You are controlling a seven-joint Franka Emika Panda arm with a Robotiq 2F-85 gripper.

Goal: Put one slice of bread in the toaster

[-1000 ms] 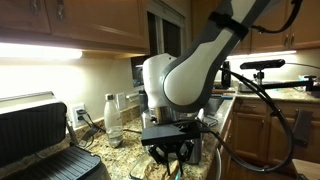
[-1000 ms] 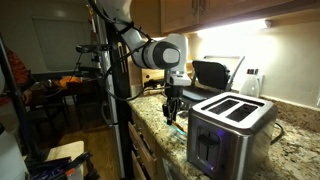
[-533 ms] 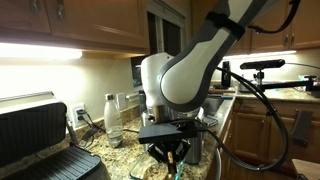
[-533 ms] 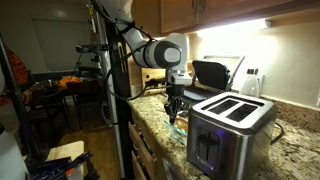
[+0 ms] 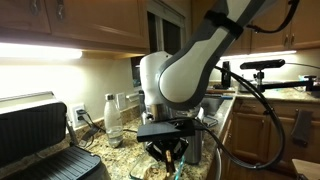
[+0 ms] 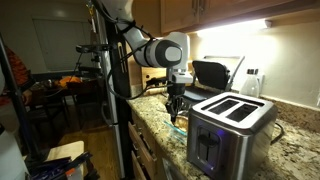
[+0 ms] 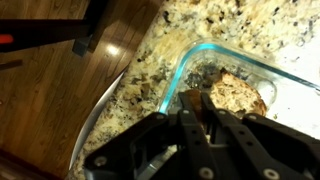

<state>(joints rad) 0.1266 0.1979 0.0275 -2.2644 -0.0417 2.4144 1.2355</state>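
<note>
Hovering pincer (image 7: 200, 100) gripping rough tan bread slice (image 7: 240, 93) in rounded glass dish (image 7: 188, 62).

The gripper (image 6: 176, 117) is walled closely on one side by the toaster (image 6: 232, 125). Open air is left above the toaster's slots. A glass dish (image 7: 186, 62) is set directly beneath.

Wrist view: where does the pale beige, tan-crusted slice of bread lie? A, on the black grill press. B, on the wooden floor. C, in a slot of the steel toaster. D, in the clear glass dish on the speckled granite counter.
D: the wrist view shows the pale beige slice of bread lying inside the clear glass dish, which stands on the speckled granite counter.
</note>
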